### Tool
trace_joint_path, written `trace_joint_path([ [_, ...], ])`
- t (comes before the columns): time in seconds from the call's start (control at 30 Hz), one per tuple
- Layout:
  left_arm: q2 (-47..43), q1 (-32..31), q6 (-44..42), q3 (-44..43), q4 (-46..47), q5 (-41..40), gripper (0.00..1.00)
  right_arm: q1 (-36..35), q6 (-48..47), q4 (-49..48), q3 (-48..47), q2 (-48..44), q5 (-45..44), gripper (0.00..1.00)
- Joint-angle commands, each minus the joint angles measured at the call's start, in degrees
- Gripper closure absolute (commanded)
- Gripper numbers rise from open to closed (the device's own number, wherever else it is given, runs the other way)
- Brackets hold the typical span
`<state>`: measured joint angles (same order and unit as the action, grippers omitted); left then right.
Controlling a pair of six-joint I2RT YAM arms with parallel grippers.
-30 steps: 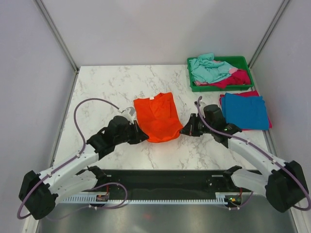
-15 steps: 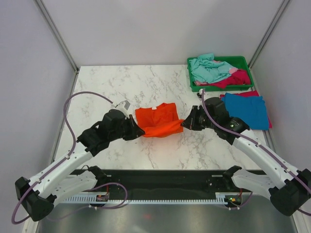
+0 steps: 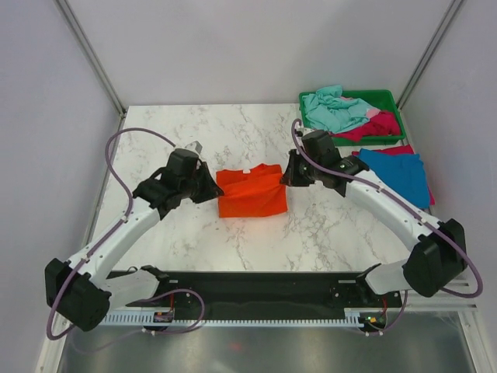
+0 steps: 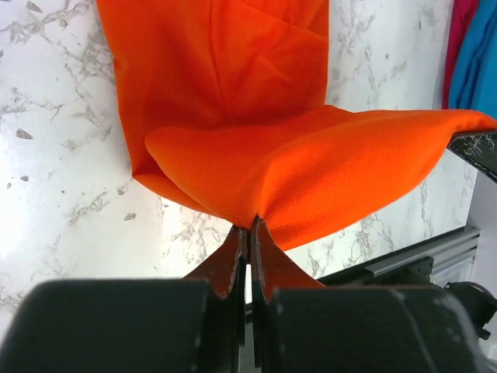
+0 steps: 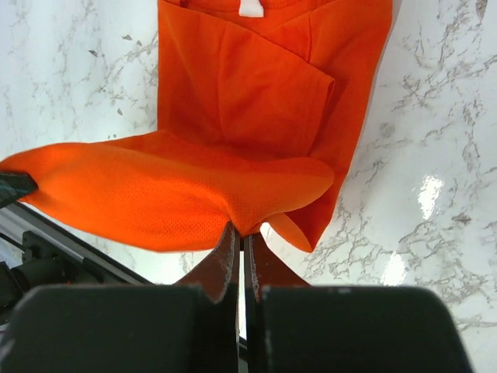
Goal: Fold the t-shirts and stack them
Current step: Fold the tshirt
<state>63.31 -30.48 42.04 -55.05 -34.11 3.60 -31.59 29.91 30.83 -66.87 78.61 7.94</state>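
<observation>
The orange t-shirt [image 3: 250, 192] lies folded over on the marble table [image 3: 233, 132] in the middle. My left gripper [image 3: 212, 192] is shut on its left corner; in the left wrist view the orange t-shirt [image 4: 311, 163] hangs from the gripper [image 4: 248, 227] over the flat part. My right gripper [image 3: 284, 178] is shut on its right corner; in the right wrist view the orange t-shirt [image 5: 178, 186] is pinched by the gripper [image 5: 242, 233]. A folded blue t-shirt [image 3: 392, 177] lies on a magenta one [image 3: 356, 161] at the right.
A green tray [image 3: 386, 99] at the back right holds crumpled light teal [image 3: 334, 110] and magenta [image 3: 373, 127] t-shirts. Grey walls enclose the table. A black rail [image 3: 256, 284] runs along the near edge.
Both grippers have carried the near hem of the orange t-shirt away from the arm bases and over its upper half, so the shirt is now folded about in half.
</observation>
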Motion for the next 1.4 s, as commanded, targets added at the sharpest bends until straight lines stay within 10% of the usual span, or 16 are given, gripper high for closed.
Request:
trace_joint_path([
  [0.0, 4.26, 5.41, -5.38, -3.83, 1.15, 4.65, 0.98, 1.18, -3.36, -0.42, -5.1, 4.6, -1.53, 1.0],
  [0.57, 44.51, 16.5, -10.93, -26.33, 5.54, 9.59, 0.98, 9.53, -5.56, -5.51, -29.26, 41.42, 6.99, 1.0],
  [0.8, 55.6, 20.19, -12.77, -34.06, 5.54, 13.01, 0.96, 11.02, -5.48, -6.04, -36.75, 49.97, 10.33, 0.71],
  [0.9, 57.98, 20.55, -13.21, -35.48, 5.46, 15.29, 0.81, 11.55, -5.57, -6.13, -36.84, 50.24, 10.42, 0.51],
  [0.93, 58.15, 20.63, -13.3, -36.18, 5.37, 15.56, 0.59, 11.73, -5.57, -6.13, -36.93, 50.15, 10.6, 0.43],
  [1.07, 54.83, 20.55, -12.42, -37.59, 4.84, 16.36, 0.24, 12.43, -5.74, -5.35, -37.89, 46.83, 10.6, 0.02],
  [1.2, 48.87, 20.46, -13.21, -39.52, 1.86, 14.08, 0.03, 12.35, -5.92, -4.72, -36.76, 39.97, 11.12, 0.02],
  [1.37, 39.71, 19.49, -15.14, -36.02, -0.17, 8.28, 0.02, 8.93, -4.43, -8.93, -25.28, 28.3, 14.8, 0.02],
])
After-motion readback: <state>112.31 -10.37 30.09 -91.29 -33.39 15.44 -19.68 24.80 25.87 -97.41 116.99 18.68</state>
